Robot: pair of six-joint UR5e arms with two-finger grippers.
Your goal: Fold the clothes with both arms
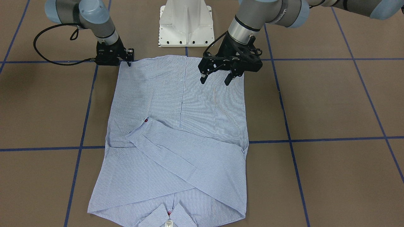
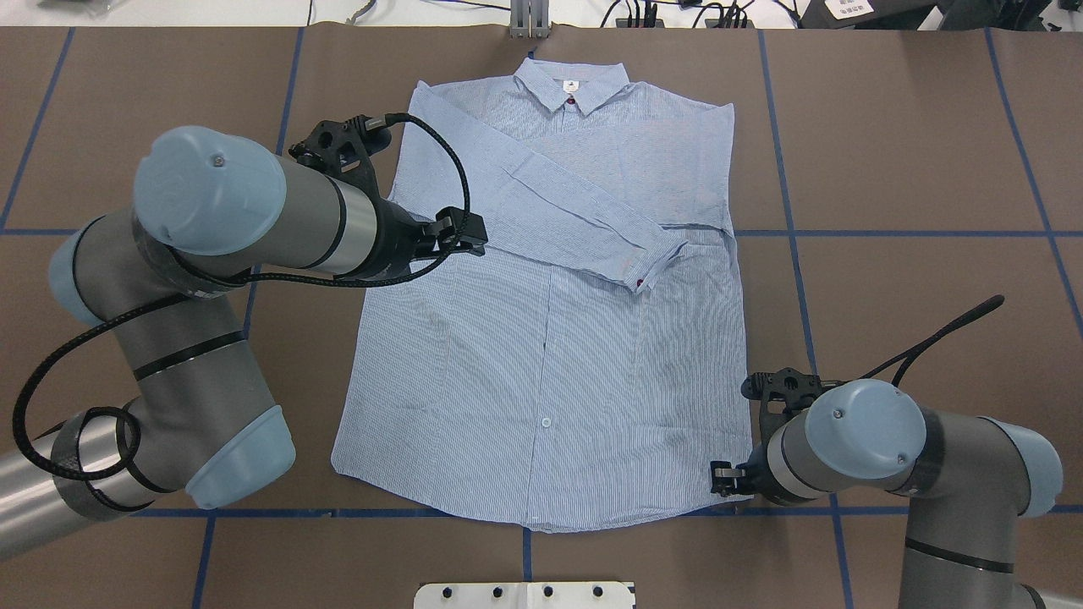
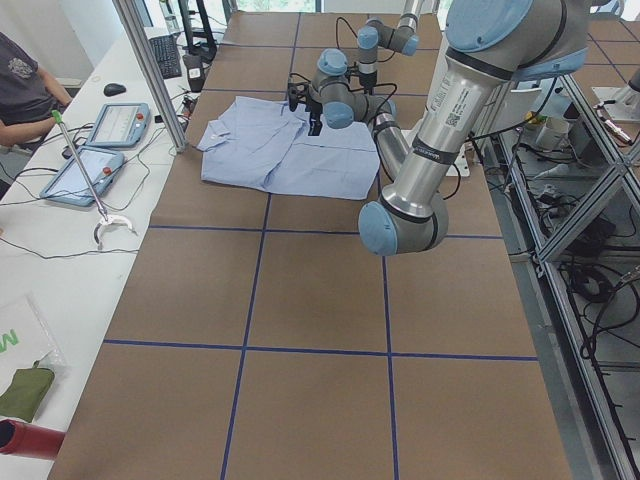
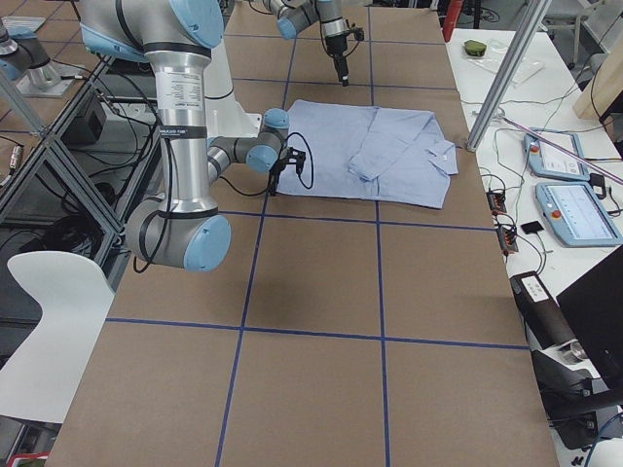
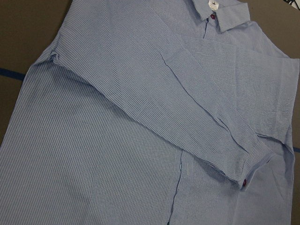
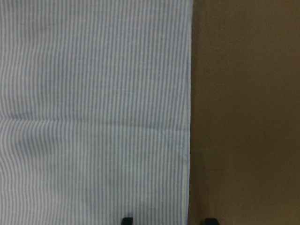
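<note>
The collar (image 1: 157, 215) sits at the table edge farthest from the robot. The shirt (image 1: 205, 107) lies flat on the brown table (image 1: 331, 104), front up, with its sleeves folded across the chest. The left gripper (image 1: 214, 82) hangs above the hem end, fingers spread, holding nothing. The right gripper (image 2: 728, 480) sits low at the other hem corner, its fingers apart on either side of the shirt's side edge.

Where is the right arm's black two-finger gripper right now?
In the overhead view the black two-finger right gripper sits at the lower right, at the hem corner of the striped light blue shirt, jaws open astride its side edge.
</note>
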